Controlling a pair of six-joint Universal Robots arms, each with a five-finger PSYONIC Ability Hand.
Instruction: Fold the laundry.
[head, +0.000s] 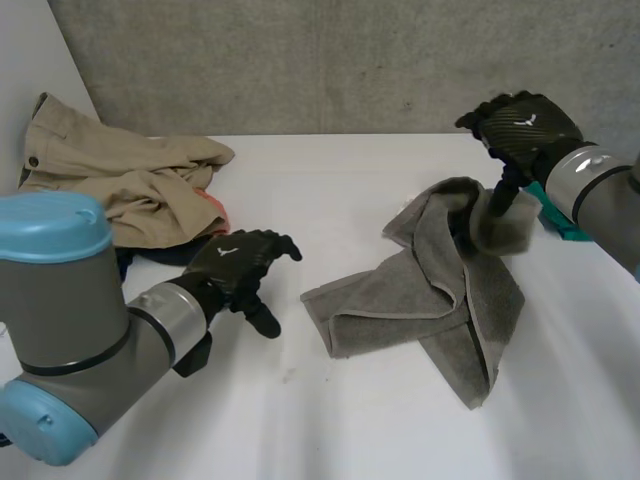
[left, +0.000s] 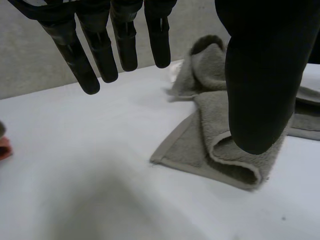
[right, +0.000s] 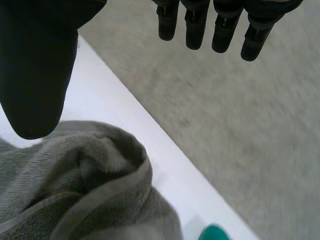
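Lying crumpled on the white bench (head: 330, 420), the grey terry towel (head: 430, 290) humps up under the right robot hand (head: 525, 125), whose fingers are straight and thumb perhaps touching. The left robot hand (head: 240, 260) hovers beside it, relaxed and empty. A crumpled beige garment (head: 120, 180) lies beyond.

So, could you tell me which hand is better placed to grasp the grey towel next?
Probably the right hand: it is open and sits over the raised end of the grey towel, with its thumb at the cloth. The left hand, also open, hangs above the table beside the towel's corner.
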